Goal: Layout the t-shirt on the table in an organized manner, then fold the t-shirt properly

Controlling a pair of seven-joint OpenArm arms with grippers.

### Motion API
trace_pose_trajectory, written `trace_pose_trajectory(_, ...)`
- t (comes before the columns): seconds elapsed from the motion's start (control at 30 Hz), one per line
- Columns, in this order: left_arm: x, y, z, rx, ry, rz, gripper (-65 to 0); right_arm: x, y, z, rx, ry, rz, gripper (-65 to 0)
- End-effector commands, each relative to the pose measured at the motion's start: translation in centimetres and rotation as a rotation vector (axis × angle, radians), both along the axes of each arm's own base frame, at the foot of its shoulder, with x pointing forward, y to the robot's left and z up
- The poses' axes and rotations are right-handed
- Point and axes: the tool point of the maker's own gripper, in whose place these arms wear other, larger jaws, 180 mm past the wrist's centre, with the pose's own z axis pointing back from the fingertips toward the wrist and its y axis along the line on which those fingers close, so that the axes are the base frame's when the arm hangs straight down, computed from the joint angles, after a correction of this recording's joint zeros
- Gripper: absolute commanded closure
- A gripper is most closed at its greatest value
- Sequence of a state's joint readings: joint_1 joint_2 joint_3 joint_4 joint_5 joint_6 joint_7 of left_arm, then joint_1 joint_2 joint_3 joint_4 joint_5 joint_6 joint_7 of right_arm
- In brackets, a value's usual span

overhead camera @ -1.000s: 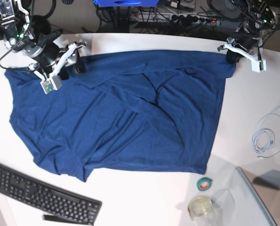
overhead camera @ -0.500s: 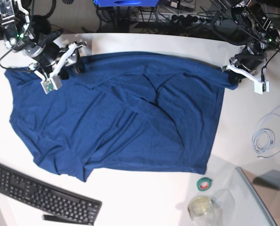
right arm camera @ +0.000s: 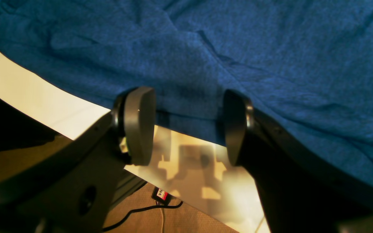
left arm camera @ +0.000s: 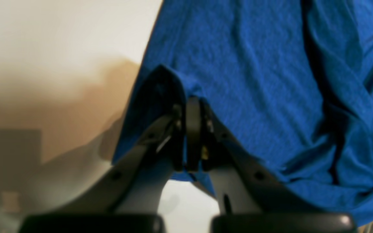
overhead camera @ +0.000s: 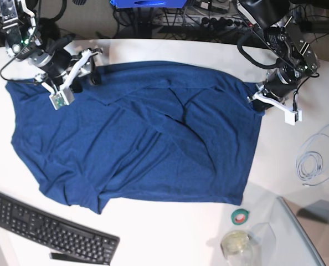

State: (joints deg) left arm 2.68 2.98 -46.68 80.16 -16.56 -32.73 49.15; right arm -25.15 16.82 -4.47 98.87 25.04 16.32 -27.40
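The navy-blue t-shirt (overhead camera: 153,138) lies spread and creased over the white table (overhead camera: 153,233). My left gripper (overhead camera: 258,98) is at the shirt's far right corner, shut on the t-shirt. In the left wrist view its fingertips (left arm camera: 189,106) pinch a raised fold of the t-shirt (left arm camera: 254,64) above the table (left arm camera: 44,32). My right gripper (overhead camera: 92,69) stands open at the shirt's far left edge. In the right wrist view the gripper (right arm camera: 186,126) straddles the hem of the t-shirt (right arm camera: 238,48) by the table (right arm camera: 28,94) edge, and nothing is pinched.
A black keyboard (overhead camera: 48,227) lies at the front left. A green tape roll (overhead camera: 241,216) and a clear jar (overhead camera: 236,244) sit front right. A coiled white cable (overhead camera: 314,160) lies right. Cables and a power strip (overhead camera: 209,22) run behind the table.
My left gripper has pulled the shirt's far right corner inward and toward the front, drawing that edge back from the table's right side. The right arm has stayed in place.
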Motion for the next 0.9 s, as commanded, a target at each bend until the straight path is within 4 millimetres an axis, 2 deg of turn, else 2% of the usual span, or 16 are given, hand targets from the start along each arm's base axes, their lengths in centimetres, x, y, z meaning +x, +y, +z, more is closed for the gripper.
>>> trace_pose_trajectory(0.0,1.2,0.6,1.2,0.012,-0.048,0.009,0.0,0.6,-0.2,0.7,0.007,-0.031,-0.002,-30.8)
trace_pose_trajectory(0.17,1.8,0.4,1.5,0.01,-0.061,0.004,0.0,0.4,0.1,0.6,0.009,-0.028,0.005,-30.8)
trace_pose_trajectory(0.2,2.0,0.4,1.6,0.008,-0.065,0.004,-5.1,0.5,0.1,0.7,0.008,-0.03,0.006,-30.8)
trace_pose_trajectory(0.33,2.4,0.0,0.9,-0.025,-0.059,0.015,-32.6,0.6,0.1,0.9,0.008,-0.039,0.008,-30.8)
trace_pose_trajectory(0.43,2.2,0.9,1.5,0.001,-0.07,0.023,-45.3,0.7,0.2,1.2,0.008,-0.047,0.013,-30.9)
trace_pose_trajectory(0.5,0.2,4.2,2.0,0.049,-0.063,0.093,-50.7,1.0,0.2,1.7,-0.025,-0.075,0.035,-30.9)
trace_pose_trajectory(0.57,-2.1,7.9,2.9,0.105,-0.067,0.161,-52.5,1.0,0.8,2.1,-0.097,-0.111,0.101,-31.8)
trace_pose_trajectory(0.7,-8.2,14.2,4.3,0.241,-0.005,0.178,-52.7,0.4,3.1,2.1,-0.265,-0.186,0.277,-44.4)
trace_pose_trajectory(0.77,-10.7,16.0,4.5,0.293,0.054,0.169,-52.7,0.5,5.1,2.2,-0.307,-0.226,0.372,-47.0)
trace_pose_trajectory(0.87,-13.3,17.3,5.0,0.357,0.049,0.165,-52.7,-0.1,8.8,2.3,-0.302,-0.271,0.506,-46.5)
